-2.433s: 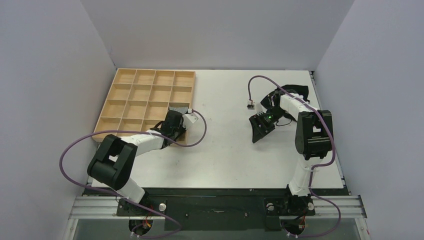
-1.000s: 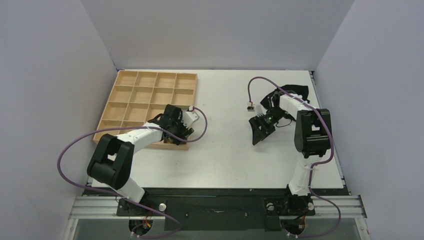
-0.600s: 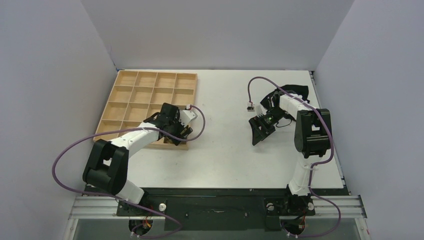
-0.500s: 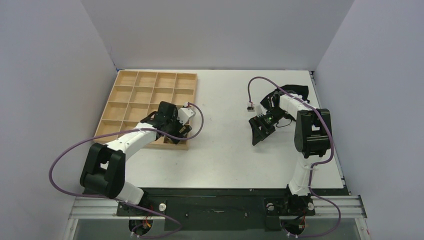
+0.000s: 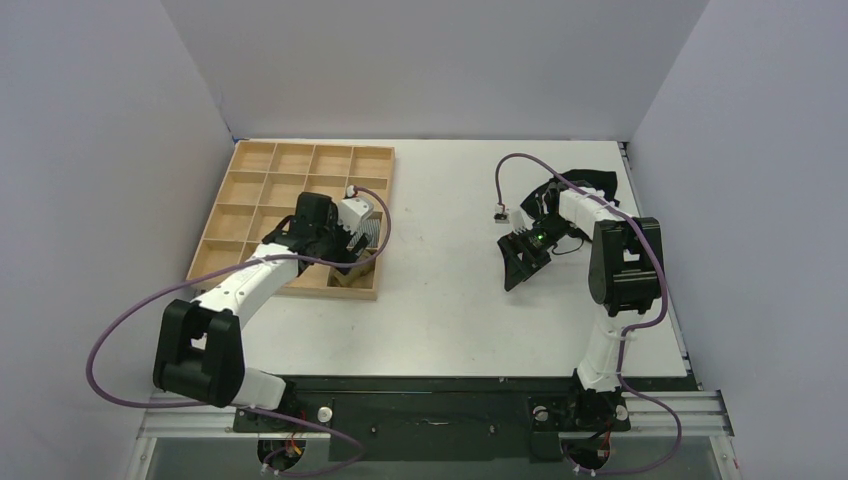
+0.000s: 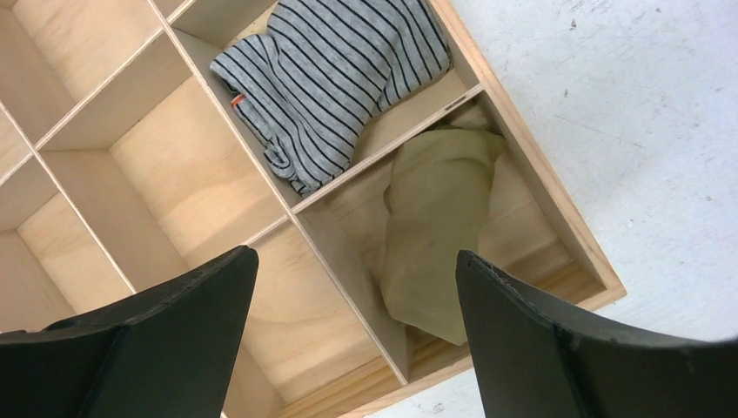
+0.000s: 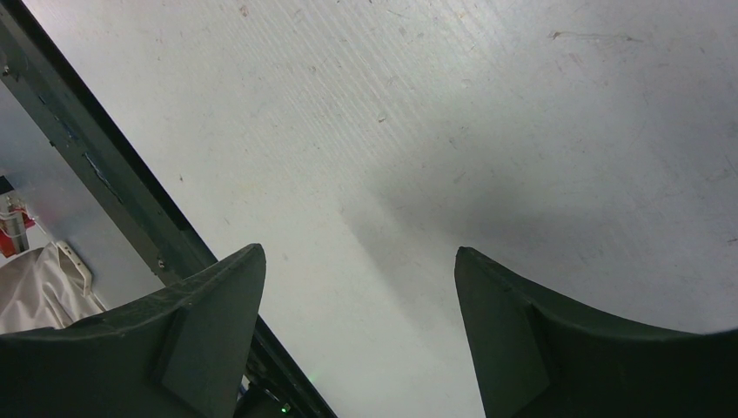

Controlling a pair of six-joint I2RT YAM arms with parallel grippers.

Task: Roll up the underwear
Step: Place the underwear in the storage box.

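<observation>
The left end effector (image 6: 354, 254) hangs released, fingers spread, above the soft olive-khaki underwear (image 6: 435, 226). It lies bunched in the corner compartment of the divided wooden tray (image 6: 183, 165), beside a grey striped cloth roll (image 6: 331, 78). The right end effector (image 7: 357, 252) gapes wide over the white table (image 7: 522, 104).

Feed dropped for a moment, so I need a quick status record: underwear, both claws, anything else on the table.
underwear: olive, bunched in the tray's near-right corner compartment
striped cloth: in the compartment next to it, across one divider
left claw: open, above the tray, holding nothing
right claw: open, over the table, holding nothing
black garment: far right of table, behind the right arm
</observation>
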